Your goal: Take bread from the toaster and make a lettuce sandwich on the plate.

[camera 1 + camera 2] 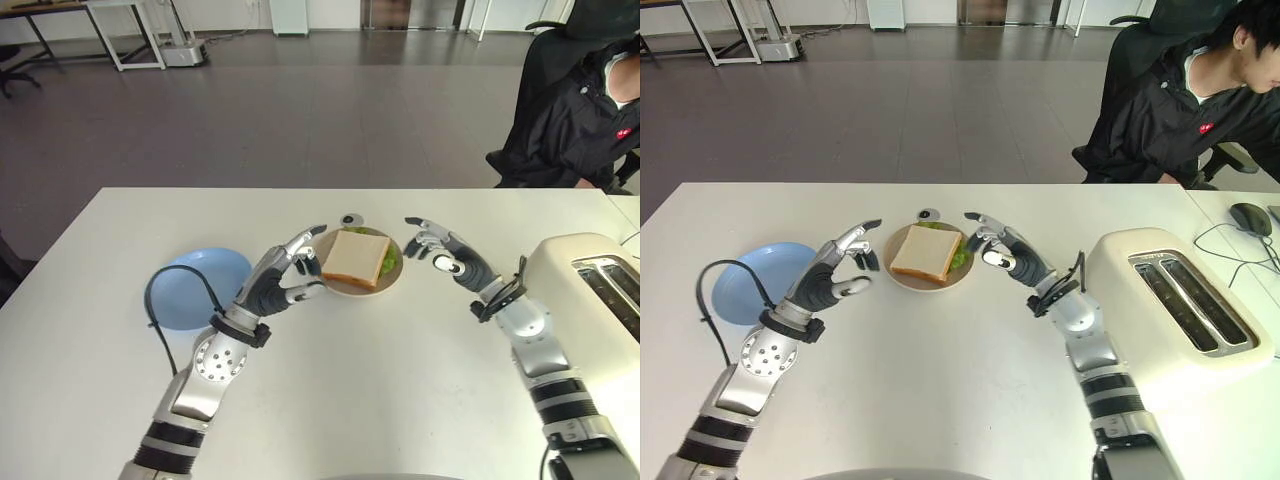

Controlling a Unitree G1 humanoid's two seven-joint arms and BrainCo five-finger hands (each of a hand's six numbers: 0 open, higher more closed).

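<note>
The bread slice [355, 258] lay atop lettuce [389, 264] on the plate [345, 290], between both hands. Left hand [282, 277] just left of the plate, right hand [448, 258] just right of it — fingers were spread wide, holding nothing.

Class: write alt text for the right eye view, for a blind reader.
A lettuce sandwich sits on a plate, the robot's open left hand and right hand either side of it. A blue dish lies at left, a toaster at right.

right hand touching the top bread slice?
Apart. The left eye view shows lettuce and plate rim between the bread slice and the fingers of the right hand.
</note>
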